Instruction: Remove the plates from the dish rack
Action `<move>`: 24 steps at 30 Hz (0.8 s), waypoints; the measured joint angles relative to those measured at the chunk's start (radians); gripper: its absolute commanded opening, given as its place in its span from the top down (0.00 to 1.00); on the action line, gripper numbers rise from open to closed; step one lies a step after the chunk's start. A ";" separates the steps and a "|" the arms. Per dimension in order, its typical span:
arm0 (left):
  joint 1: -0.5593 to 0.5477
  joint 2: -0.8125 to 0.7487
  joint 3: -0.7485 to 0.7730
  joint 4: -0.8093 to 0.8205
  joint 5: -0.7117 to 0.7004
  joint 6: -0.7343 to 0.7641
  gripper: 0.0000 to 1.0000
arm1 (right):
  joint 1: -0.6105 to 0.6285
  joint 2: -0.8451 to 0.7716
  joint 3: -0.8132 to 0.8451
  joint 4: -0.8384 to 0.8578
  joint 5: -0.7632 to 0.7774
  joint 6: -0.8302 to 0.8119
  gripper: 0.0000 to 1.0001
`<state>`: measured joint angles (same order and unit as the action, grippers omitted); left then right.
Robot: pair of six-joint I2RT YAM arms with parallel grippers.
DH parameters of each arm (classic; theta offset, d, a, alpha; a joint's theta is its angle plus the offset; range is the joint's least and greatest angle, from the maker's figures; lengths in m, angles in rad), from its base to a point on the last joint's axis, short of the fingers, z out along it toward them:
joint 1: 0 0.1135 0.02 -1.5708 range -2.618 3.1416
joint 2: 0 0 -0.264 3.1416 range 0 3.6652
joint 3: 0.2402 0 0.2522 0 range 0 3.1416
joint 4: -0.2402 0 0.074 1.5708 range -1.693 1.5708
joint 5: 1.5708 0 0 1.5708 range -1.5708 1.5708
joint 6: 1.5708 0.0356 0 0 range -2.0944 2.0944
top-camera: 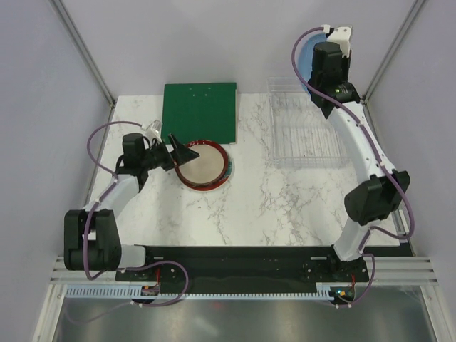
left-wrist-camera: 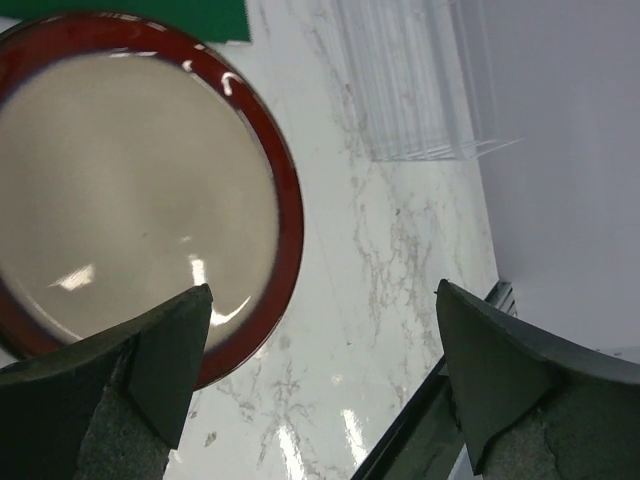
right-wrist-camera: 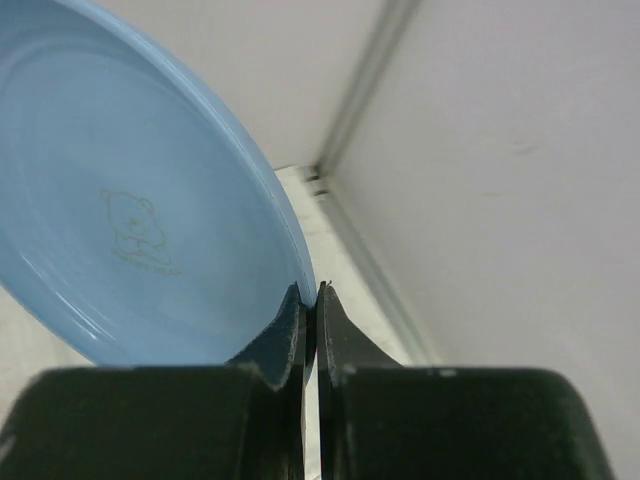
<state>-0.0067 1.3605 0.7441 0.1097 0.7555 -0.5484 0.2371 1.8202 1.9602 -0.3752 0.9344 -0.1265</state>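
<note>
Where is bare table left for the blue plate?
Bare marble lies between the red-rimmed plate and the dish rack, and across the near strip in front of them. Crowded: around the green board and left gripper.

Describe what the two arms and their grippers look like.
Both arms match: the left arm and the right arm have white links between bulky black joint housings. A purple cable loops along each. The left gripper and the right gripper carry dark, matte, wedge-shaped fingers.
</note>
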 measured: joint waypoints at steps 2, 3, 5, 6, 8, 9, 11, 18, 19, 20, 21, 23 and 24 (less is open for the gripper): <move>0.000 -0.037 -0.018 0.037 0.025 -0.024 0.00 | 0.037 -0.069 0.001 -0.104 -0.122 0.098 1.00; -0.002 -0.062 -0.029 0.060 0.039 -0.041 0.00 | 0.055 -0.096 0.003 -0.150 -0.177 0.137 1.00; -0.002 -0.104 -0.053 0.108 0.060 -0.075 0.00 | 0.082 -0.138 0.003 -0.218 -0.277 0.202 1.00; -0.002 -0.127 -0.066 0.133 0.066 -0.095 0.00 | 0.095 -0.160 -0.010 -0.241 -0.327 0.233 1.00; -0.008 -0.166 -0.091 0.172 0.078 -0.129 0.00 | 0.129 -0.212 -0.065 -0.283 -0.424 0.290 1.00; -0.010 -0.174 -0.095 0.181 0.082 -0.136 0.00 | 0.136 -0.225 -0.081 -0.294 -0.444 0.304 1.00; -0.018 -0.201 -0.108 0.203 0.088 -0.153 0.00 | 0.169 -0.265 -0.145 -0.307 -0.507 0.344 1.00; -0.055 -0.280 -0.173 0.274 0.085 -0.206 0.00 | 0.288 -0.364 -0.346 -0.327 -0.673 0.458 1.00; -0.063 -0.284 -0.181 0.284 0.084 -0.212 0.00 | 0.308 -0.372 -0.364 -0.328 -0.686 0.471 1.00; -0.071 -0.288 -0.188 0.291 0.081 -0.217 0.00 | 0.331 -0.378 -0.381 -0.326 -0.697 0.483 1.00; -0.080 -0.292 -0.195 0.296 0.076 -0.222 0.00 | 0.352 -0.383 -0.398 -0.322 -0.703 0.493 1.00; -0.098 -0.296 -0.208 0.307 0.058 -0.230 0.00 | 0.391 -0.391 -0.424 -0.317 -0.715 0.511 1.00; -0.106 -0.298 -0.211 0.310 0.051 -0.233 0.00 | 0.412 -0.393 -0.435 -0.317 -0.720 0.520 1.00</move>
<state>-0.1127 1.0626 0.5327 0.4198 0.8066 -0.7818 0.6495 1.4269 1.5253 -0.6918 0.2146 0.3935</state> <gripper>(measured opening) 0.994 0.033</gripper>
